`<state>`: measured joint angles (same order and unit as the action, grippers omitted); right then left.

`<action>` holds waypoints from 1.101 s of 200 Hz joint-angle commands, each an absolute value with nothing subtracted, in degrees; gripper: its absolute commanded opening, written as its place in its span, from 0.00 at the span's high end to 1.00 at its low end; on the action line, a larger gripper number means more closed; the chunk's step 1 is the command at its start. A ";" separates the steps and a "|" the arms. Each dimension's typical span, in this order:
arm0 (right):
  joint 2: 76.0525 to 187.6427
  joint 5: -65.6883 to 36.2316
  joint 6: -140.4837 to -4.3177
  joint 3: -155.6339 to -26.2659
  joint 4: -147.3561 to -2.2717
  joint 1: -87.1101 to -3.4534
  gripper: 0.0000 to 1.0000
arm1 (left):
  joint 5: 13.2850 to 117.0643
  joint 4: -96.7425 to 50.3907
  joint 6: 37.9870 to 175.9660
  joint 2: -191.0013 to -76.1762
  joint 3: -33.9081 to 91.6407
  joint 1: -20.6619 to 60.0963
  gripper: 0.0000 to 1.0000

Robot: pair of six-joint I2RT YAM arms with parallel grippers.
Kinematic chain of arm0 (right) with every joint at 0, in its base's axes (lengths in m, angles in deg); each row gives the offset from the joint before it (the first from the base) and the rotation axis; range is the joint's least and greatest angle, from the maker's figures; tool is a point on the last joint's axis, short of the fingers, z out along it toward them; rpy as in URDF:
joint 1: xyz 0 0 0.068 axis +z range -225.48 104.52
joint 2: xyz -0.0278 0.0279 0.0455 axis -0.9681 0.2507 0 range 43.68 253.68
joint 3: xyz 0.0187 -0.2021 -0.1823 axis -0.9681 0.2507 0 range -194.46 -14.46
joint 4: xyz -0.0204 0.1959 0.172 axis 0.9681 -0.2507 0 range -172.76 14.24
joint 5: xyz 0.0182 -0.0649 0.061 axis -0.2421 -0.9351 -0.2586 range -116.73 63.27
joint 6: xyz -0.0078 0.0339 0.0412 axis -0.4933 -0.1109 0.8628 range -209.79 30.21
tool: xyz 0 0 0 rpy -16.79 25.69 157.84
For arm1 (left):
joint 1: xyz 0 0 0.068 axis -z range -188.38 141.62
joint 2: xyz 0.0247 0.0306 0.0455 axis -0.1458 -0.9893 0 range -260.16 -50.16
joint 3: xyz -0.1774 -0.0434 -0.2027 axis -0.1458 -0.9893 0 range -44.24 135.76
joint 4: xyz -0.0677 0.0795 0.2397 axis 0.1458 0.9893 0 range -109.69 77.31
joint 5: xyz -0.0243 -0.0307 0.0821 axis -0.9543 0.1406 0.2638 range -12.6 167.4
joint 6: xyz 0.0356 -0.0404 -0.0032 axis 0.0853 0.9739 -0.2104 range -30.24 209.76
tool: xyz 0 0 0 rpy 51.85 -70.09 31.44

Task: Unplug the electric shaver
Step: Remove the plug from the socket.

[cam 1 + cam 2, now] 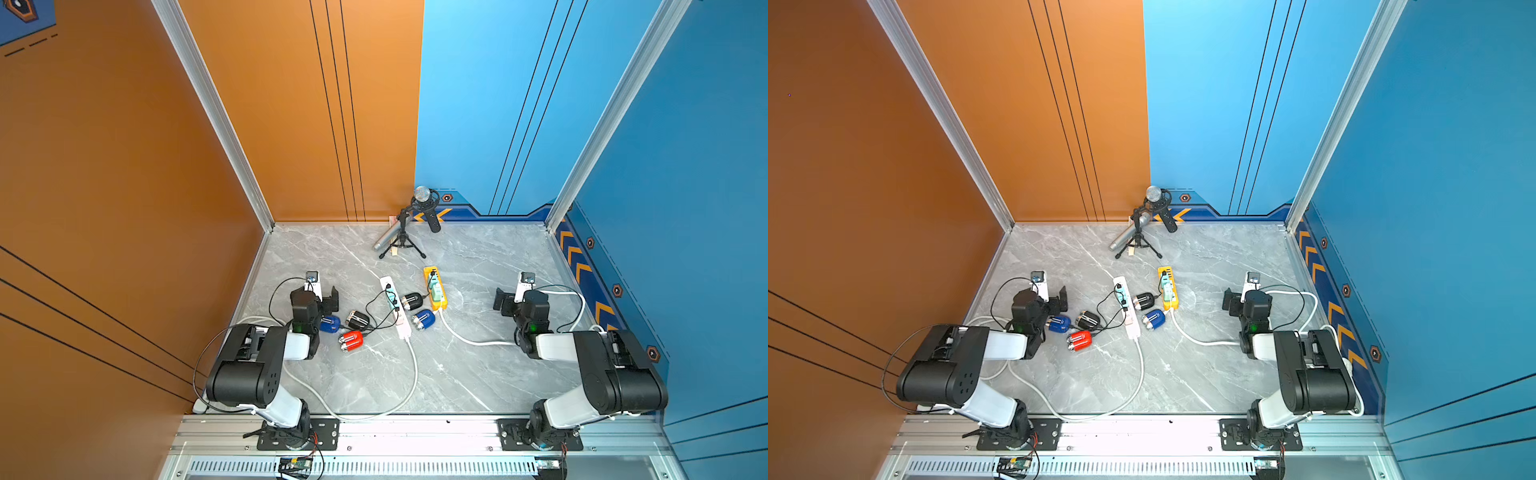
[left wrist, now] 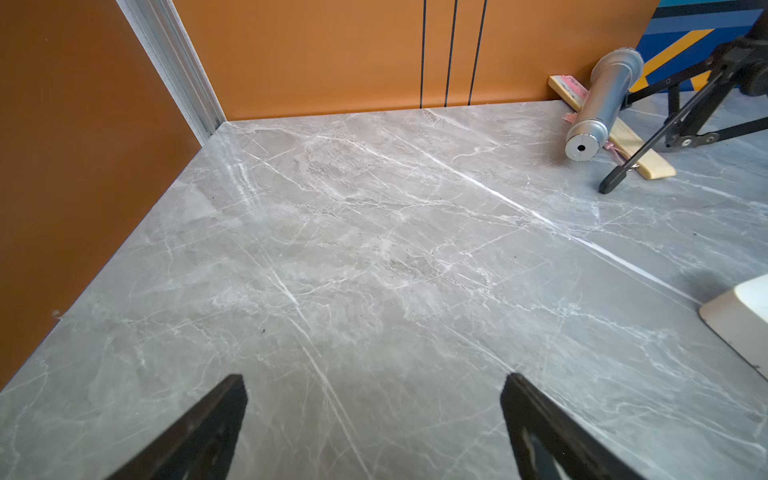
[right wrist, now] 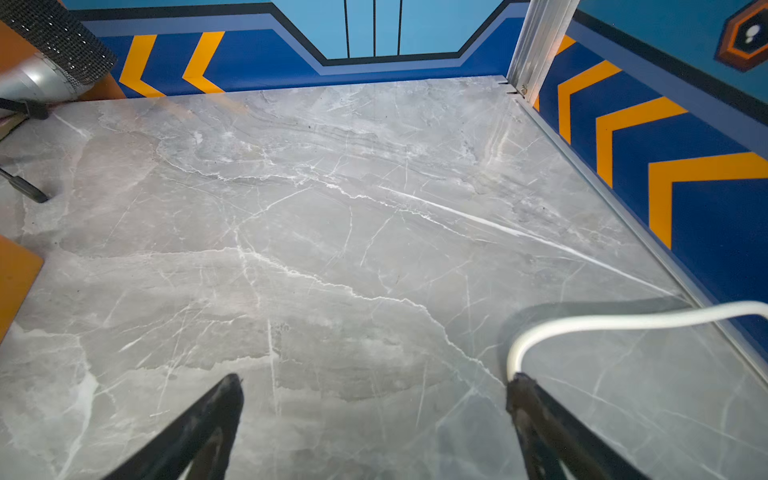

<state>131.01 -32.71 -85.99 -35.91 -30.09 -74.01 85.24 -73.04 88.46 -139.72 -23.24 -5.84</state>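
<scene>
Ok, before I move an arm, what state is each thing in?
left gripper: open, empty.
right gripper: open, empty.
white power strip: black cords plugged in.
yellow power strip: a plug in its far end.
red shaver: lying flat, cord seemingly attached.
blue shaver by the white power strip: lying flat, no cord seen.
microphone: mounted on its tripod.

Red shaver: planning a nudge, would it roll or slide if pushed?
Red shaver lies on its side, barrel-shaped: probably rolls. Glossy shell on smooth marble table: likely slides easily. Shorter than the white power strip nearby: probably light.
</scene>
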 commanded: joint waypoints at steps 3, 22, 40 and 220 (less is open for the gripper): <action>130.78 -32.22 -86.73 -37.11 -29.09 -74.34 0.00 | 85.31 -72.87 88.01 -139.49 -22.87 -5.75 0.02; 130.78 -32.17 -86.72 -37.05 -29.10 -74.34 0.00 | 85.31 -72.87 88.02 -139.51 -22.83 -5.75 0.02; 130.78 -32.20 -86.74 -37.13 -29.08 -74.34 0.00 | 85.29 -72.87 88.01 -139.50 -22.84 -5.75 0.02; 124.07 -32.98 -85.54 -53.39 -60.22 -74.60 0.00 | 89.43 -64.01 87.55 -129.70 -22.08 -4.32 0.02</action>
